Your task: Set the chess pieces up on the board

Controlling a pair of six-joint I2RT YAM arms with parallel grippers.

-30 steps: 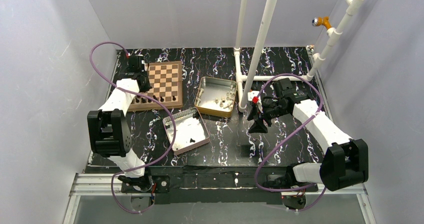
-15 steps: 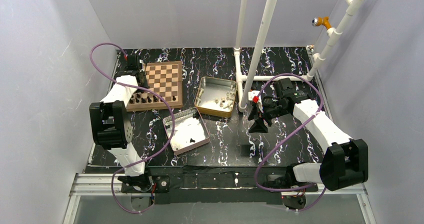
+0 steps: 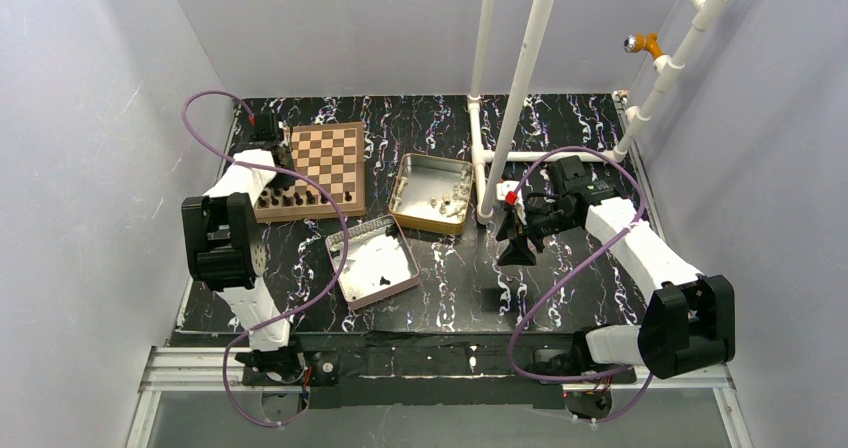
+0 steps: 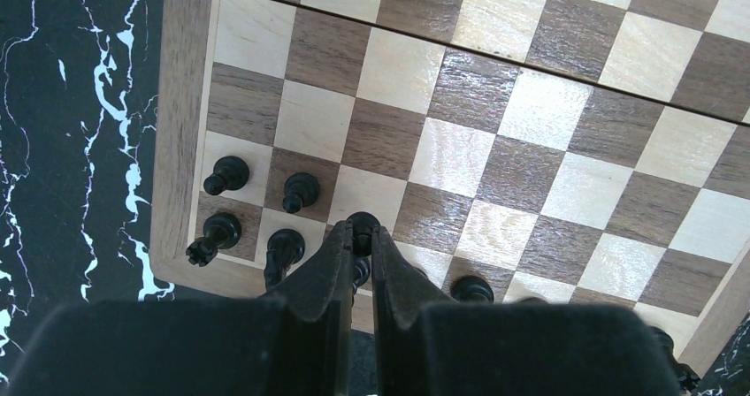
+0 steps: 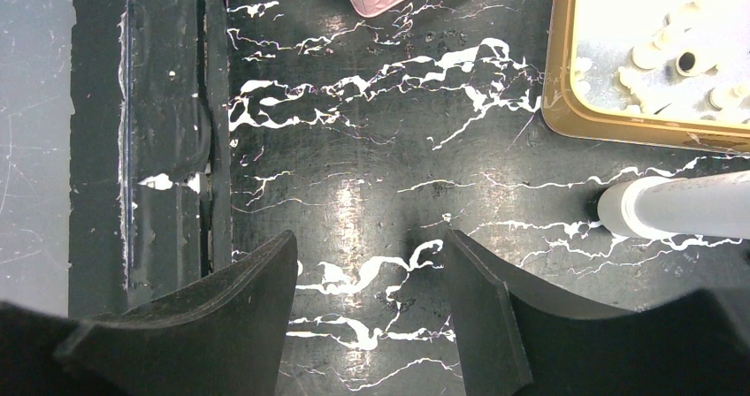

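One board, two tins (gold tin, pink tin). The left gripper, moved farther, clenches one chess piece; the right gripper is released.

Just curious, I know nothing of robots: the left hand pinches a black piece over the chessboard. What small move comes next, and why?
Probably lower it onto the square below, then open. The left hand is shut on a black chess piece over the chessboard, next to standing pieces; whether its base touches is hidden.
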